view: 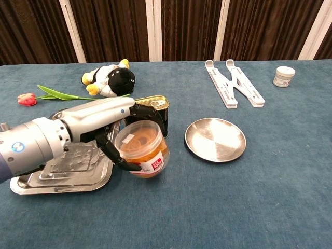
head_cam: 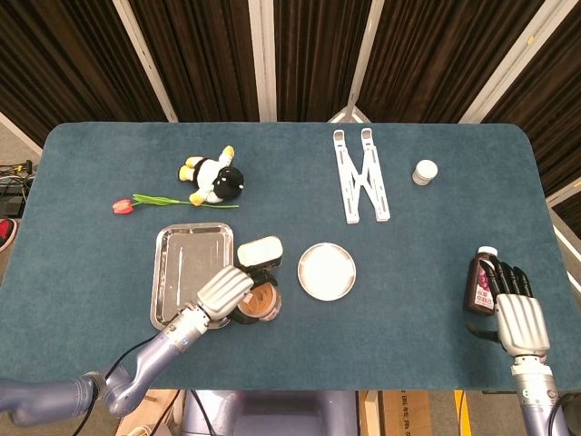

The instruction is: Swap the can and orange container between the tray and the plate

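Observation:
My left hand [head_cam: 224, 292] [view: 122, 136] grips the orange container [head_cam: 258, 302] [view: 141, 148], a clear tub with orange contents and a red label, held just right of the steel tray [head_cam: 184, 263] [view: 57, 171] and in front of the can. The gold-topped can [head_cam: 260, 252] [view: 155, 103] stands on the cloth between tray and plate, partly hidden by my hand in the chest view. The round steel plate [head_cam: 327, 272] [view: 215, 139] lies bare to the right. My right hand [head_cam: 514, 304] rests at the table's right edge beside a dark bottle [head_cam: 478, 282], fingers extended, holding nothing.
A penguin plush [head_cam: 216, 179] [view: 110, 79] and a tulip [head_cam: 145, 202] [view: 39, 96] lie behind the tray. A white folding stand [head_cam: 361, 173] [view: 233, 88] and a small white jar [head_cam: 425, 171] [view: 284, 75] sit at the back right.

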{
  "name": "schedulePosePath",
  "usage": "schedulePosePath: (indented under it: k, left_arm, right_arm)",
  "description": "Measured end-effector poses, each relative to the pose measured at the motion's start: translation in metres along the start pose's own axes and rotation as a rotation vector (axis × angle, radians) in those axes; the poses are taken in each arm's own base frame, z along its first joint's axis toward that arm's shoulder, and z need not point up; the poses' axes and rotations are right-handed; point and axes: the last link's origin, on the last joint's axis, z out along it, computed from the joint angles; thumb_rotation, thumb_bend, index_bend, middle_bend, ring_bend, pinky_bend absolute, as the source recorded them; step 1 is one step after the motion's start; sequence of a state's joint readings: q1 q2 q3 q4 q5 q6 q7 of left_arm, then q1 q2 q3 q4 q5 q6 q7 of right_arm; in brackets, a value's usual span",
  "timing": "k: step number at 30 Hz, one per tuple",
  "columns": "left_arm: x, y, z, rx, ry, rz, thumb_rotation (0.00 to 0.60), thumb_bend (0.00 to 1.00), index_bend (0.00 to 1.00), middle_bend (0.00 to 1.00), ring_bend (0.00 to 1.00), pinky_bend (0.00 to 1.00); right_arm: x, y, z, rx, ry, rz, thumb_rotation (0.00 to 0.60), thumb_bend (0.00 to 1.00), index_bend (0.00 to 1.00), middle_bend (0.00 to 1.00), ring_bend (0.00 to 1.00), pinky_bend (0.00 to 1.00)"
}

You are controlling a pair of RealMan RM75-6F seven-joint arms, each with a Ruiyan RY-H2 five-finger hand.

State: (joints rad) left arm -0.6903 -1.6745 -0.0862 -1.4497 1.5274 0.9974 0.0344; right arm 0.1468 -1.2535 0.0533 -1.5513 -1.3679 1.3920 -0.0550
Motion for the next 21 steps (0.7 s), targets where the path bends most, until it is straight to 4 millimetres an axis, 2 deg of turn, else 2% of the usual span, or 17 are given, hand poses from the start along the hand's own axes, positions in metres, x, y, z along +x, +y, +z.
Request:
schedulePosePath:
  k: [3, 9, 13, 21]
  left_arm:
    - [-0.001, -0.001, -0.001, 0.009, -0.037, 0.013, 0.6, 0.07, 0.27, 0.17, 0.11, 0.31]
    - [0.0, -0.003, -0.006, 0.037, -0.109, 0.064, 0.6, 0.01, 0.23, 0.12, 0.07, 0.28]
    - [0.003, -0.001, -0.009, 0.046, -0.126, 0.108, 0.6, 0.0, 0.22, 0.11, 0.06, 0.28]
    - [0.013, 0.013, -0.014, 0.034, -0.086, 0.063, 0.6, 0.0, 0.23, 0.14, 0.07, 0.29]
  right_arm:
    - [0.0, 0.0, 0.0, -0.005, -0.004, 0.005, 0.6, 0.08, 0.0, 0.0, 0.0, 0.0]
    - [0.0, 0.001, 0.0, -0.019, -0.015, 0.015, 0.6, 0.08, 0.0, 0.0, 0.0, 0.0]
    - [0.001, 0.002, 0.0, -0.023, -0.016, 0.018, 0.6, 0.08, 0.0, 0.0, 0.0, 0.0]
    - [0.004, 0.004, 0.0, -0.043, 0.0, 0.018, 0.6, 0.08, 0.0, 0.0, 0.0, 0.0]
